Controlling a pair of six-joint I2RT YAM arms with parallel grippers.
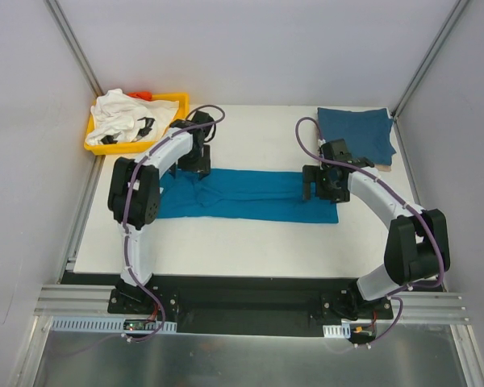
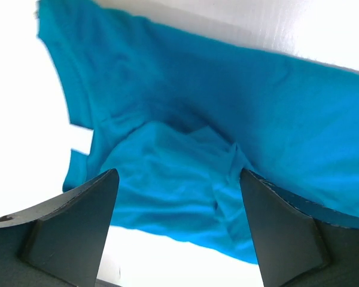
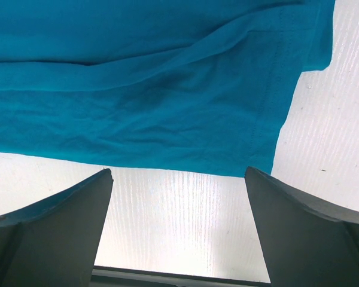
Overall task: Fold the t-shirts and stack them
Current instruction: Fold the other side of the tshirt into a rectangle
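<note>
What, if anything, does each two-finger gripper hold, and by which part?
Nothing. The left gripper and the right gripper are both open above the teal-blue cloth t-shirt, pinching none of it.

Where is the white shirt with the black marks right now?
In the top view, the white shirt lies bunched in the yellow tray at the far left corner of the table, just beyond the left arm.
</note>
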